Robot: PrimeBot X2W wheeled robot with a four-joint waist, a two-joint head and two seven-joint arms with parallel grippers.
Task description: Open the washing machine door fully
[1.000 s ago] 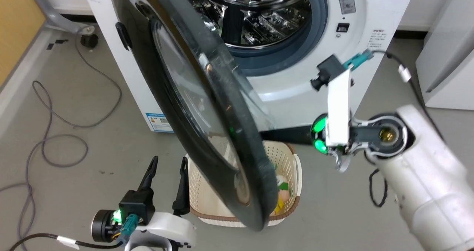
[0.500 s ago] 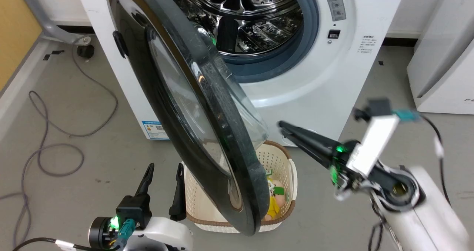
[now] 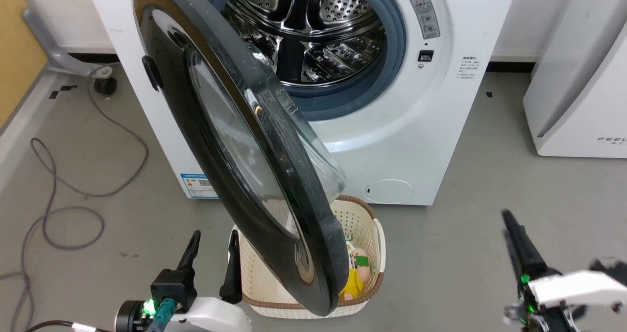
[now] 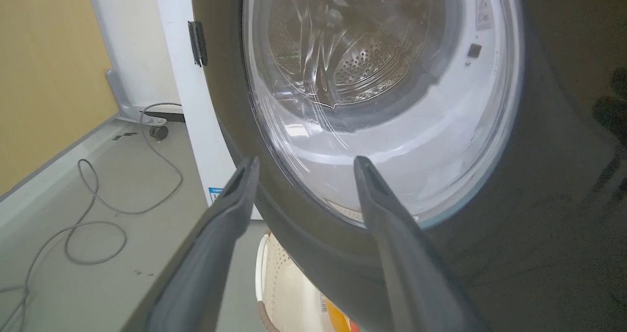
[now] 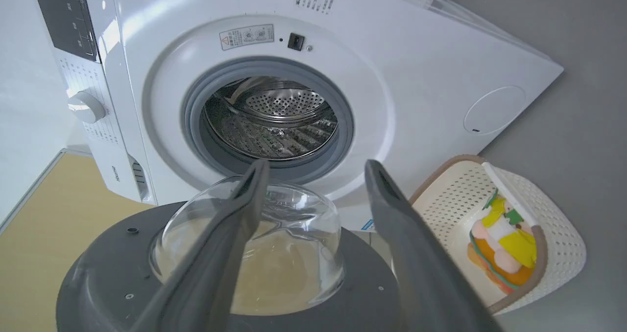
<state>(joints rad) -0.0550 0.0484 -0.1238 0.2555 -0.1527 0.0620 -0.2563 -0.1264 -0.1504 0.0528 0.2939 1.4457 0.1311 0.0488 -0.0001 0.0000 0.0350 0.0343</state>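
Observation:
The washing machine [image 3: 392,141] is white, and its steel drum [image 3: 313,33] lies bare inside the grey rubber ring. The washing machine door [image 3: 235,165], glossy black with a bulging glass window [image 3: 323,165], stands swung out on its left hinge, edge-on to the head view. My left gripper [image 3: 214,235] is open at the lower left, just outside the door's outer face. In the left wrist view it [image 4: 307,160] points at the door [image 4: 539,200], apart from it. My right gripper [image 3: 507,217] is low at the right, far from the door, and stands open [image 5: 317,164] with nothing in it.
A cream perforated basket [image 3: 377,234] with a soft toy [image 5: 499,244] sits on the floor under the door's free edge. The white FEELAIR appliance [image 3: 578,77] stands right of the machine. Cables [image 3: 63,195] loop over the floor at the left, near a grey wheeled leg [image 3: 59,58].
My right arm has drawn back from behind the door's free edge, down to the lower right. The camera has shifted, so the machine sits lower. The door's angle looks about the same.

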